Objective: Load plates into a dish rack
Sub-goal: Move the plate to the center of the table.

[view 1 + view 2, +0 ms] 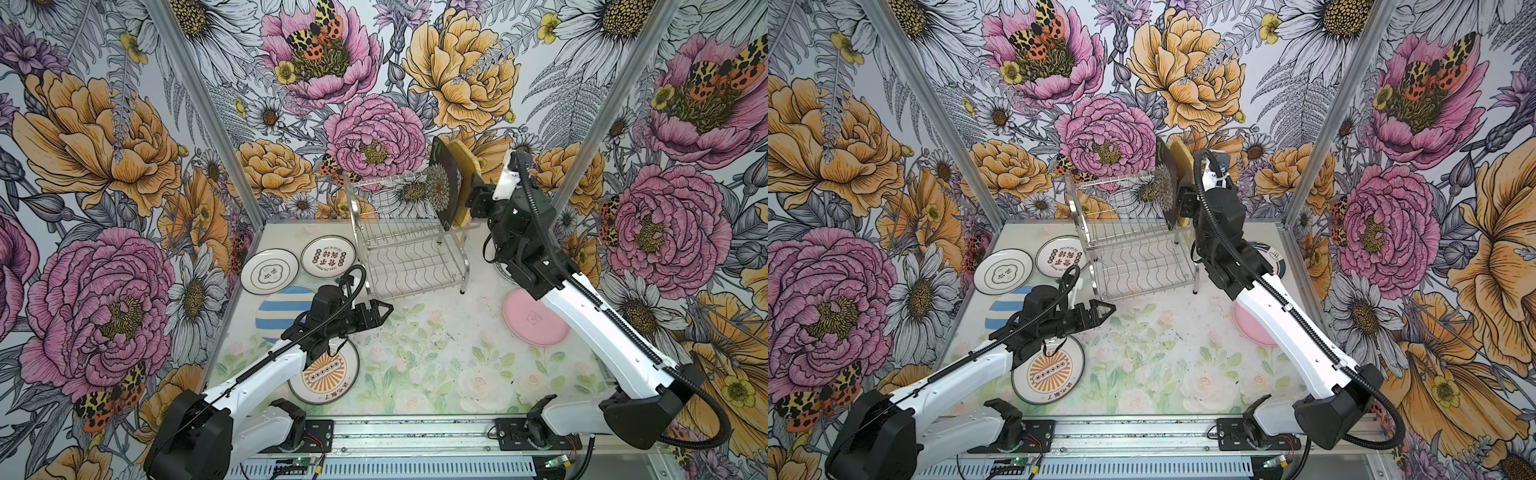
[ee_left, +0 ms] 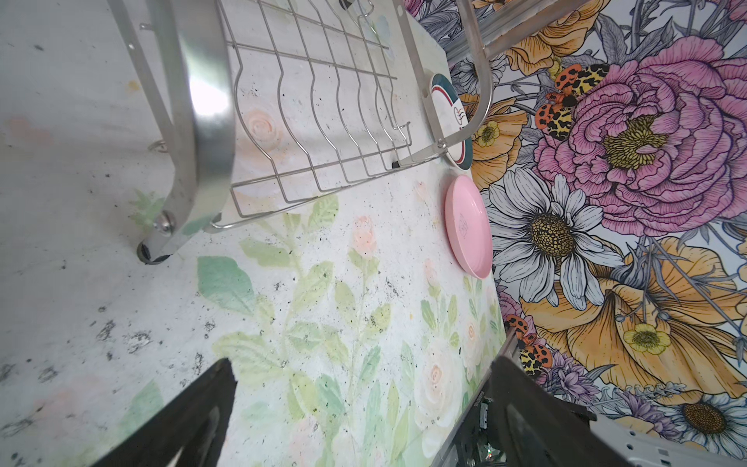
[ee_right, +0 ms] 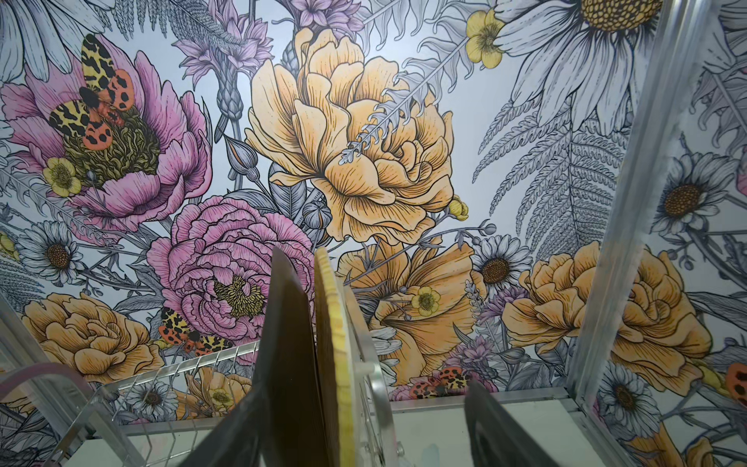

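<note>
**Plates: two upright in the rack, six lying in wait**

Plates are going into the dish rack [image 1: 409, 249] one at a time, and the step in hand appears to be the release of the yellow plate [image 1: 468, 166]. It is standing on edge at the end of the upper tier, between the jaws of the right pincer [image 3: 357, 404]; the black flowered plate [image 1: 445, 187] is standing upright just beside it, toward that pincer's other jaw. The right pincer is standing open and gripping nothing; in its wrist view one jaw is showing clear air beside the yellow face. Whether the yellow rim is sitting fully in a wire slot cannot be told.

The left pincer [image 1: 380, 312] is hanging wide open and empty above the table [image 1: 436, 361], with the rack's near leg just ahead of its jaws. The blue-striped plate [image 1: 276, 311] and the orange-sunburst plate [image 1: 328, 376] are lying flat behind and beneath it; the two white plates with black or dark red characters [image 1: 328, 255] are lying beyond its wrist. The pink plate [image 1: 536, 318] is lying below the right pincer's forearm; the teal-rimmed plate [image 1: 1271, 255] is peeping out from under that arm.

The next move is likely calling for a straight retreat of the right pincer along the plates' plane, since the two rims are standing close and a sideways nudge could tip either; after that, a flat plate is needing a rim grip and a turn onto its edge.
</note>
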You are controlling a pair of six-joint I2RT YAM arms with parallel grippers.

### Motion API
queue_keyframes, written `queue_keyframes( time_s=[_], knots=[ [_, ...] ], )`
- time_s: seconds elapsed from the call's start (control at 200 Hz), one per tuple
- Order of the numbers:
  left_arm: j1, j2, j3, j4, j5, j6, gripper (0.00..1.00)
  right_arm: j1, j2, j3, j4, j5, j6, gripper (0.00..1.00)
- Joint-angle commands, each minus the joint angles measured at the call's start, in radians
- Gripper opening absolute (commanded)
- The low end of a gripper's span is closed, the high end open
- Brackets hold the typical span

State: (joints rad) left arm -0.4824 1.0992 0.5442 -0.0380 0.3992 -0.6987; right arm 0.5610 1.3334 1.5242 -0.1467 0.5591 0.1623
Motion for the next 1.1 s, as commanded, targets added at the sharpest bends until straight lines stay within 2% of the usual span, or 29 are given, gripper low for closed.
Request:
queue_keyframes(
  time_s=[0.0, 0.23, 0.45, 0.54, 0.801, 1.096],
  knots=[
    [-0.007, -0.013, 0.020, 0.000, -0.025, 0.024, 0.99, -0.006, -0.054, -0.048, -0.109, -0.009, 0.046, 0.79],
    [-0.010, -0.012, 0.019, 0.000, -0.021, 0.030, 0.99, -0.047, -0.161, -0.178, -0.234, -0.011, 0.090, 0.83],
    [-0.016, -0.011, 0.013, 0.000, -0.018, 0.042, 0.99, -0.178, -0.225, -0.309, -0.348, -0.110, 0.168, 0.83],
    [-0.025, -0.012, 0.010, -0.001, -0.020, 0.048, 0.99, -0.262, -0.221, -0.361, -0.385, -0.187, 0.199, 0.84],
    [-0.058, -0.006, 0.001, 0.007, -0.025, 0.054, 0.99, -0.604, -0.116, -0.488, -0.393, -0.474, 0.277, 0.85],
    [-0.076, 0.024, -0.005, 0.051, -0.004, 0.044, 0.98, -0.846, 0.085, -0.483, -0.395, -0.550, 0.244, 0.88]
  ],
)
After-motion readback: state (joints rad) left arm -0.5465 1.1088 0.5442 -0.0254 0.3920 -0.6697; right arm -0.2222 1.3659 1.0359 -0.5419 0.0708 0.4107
